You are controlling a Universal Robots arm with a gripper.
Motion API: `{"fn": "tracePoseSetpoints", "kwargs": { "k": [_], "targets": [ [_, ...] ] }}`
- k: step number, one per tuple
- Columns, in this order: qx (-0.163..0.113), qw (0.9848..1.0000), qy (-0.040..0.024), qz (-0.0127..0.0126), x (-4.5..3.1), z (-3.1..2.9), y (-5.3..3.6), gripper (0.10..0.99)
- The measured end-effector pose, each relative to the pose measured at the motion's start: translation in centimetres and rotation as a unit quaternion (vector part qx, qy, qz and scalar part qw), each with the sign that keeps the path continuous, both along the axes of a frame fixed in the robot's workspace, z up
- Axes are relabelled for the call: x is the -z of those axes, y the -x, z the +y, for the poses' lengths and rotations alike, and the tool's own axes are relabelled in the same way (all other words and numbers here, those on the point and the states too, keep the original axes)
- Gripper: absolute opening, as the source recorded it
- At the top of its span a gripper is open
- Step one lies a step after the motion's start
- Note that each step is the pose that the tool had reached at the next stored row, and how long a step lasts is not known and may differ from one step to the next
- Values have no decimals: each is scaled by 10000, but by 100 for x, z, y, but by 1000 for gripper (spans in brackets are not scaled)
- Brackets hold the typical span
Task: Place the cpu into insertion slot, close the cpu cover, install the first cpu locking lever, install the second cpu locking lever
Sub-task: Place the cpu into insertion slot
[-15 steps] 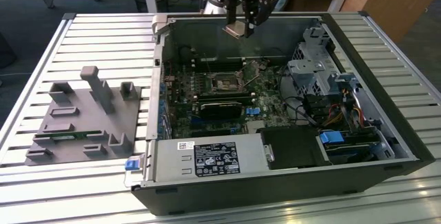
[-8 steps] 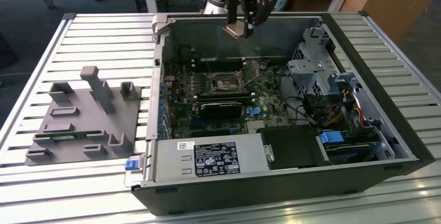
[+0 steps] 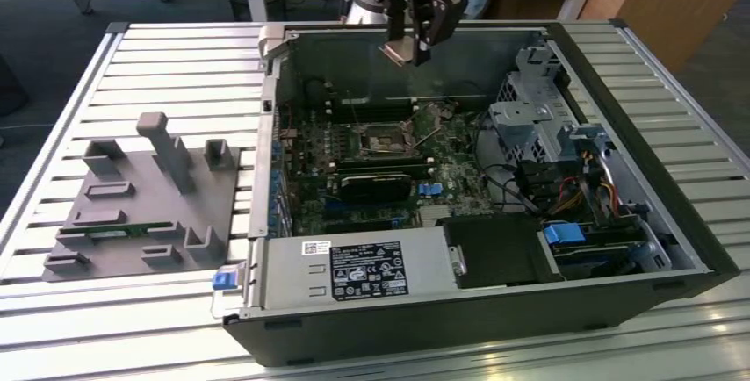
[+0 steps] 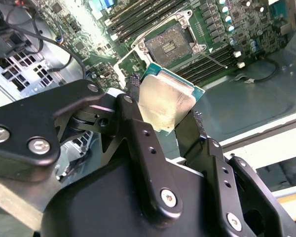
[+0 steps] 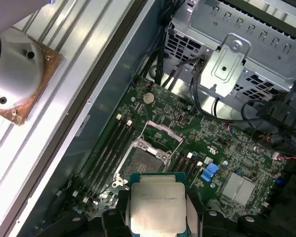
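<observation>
My gripper [image 3: 405, 46] hangs above the back wall of the open computer case, shut on the cpu [image 3: 400, 50]. Both wrist views show the square chip's dull silvery face clamped between two black fingers: cpu [image 4: 165, 103], cpu [image 5: 158, 207]. The insertion slot [image 3: 384, 141] lies below on the green motherboard, a dark square socket with nothing in it, seen also as insertion slot [image 4: 168, 44] and insertion slot [image 5: 140, 160]. The cpu cover [image 5: 162, 134] stands flipped open beside the socket, cpu cover [image 4: 130, 61]. The chip is well above the board and touches nothing but the fingers.
A grey fixture block [image 3: 140, 197] sits on the slatted table at the exterior view's left. Inside the case are a long black card [image 3: 375, 190], a power supply [image 3: 351, 271], a metal drive cage [image 3: 533, 118] with cables, and memory slots [image 5: 106, 153] beside the socket.
</observation>
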State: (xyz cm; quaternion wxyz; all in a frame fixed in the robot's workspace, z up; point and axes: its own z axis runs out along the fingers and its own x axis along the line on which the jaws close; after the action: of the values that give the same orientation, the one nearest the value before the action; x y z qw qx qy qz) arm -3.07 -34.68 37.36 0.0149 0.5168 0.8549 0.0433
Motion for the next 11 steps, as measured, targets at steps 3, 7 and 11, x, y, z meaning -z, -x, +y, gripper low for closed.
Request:
{"fn": "tracePoseSetpoints", "kwargs": {
  "k": [3, 7, 11],
  "targets": [
    [150, 9999, 0, 0, 3, 2, 1, 537],
    [323, 9995, 0, 0, 8, 5, 2, 537],
    [469, 9989, 0, 0, 19, 5, 2, 537]
  ]
}}
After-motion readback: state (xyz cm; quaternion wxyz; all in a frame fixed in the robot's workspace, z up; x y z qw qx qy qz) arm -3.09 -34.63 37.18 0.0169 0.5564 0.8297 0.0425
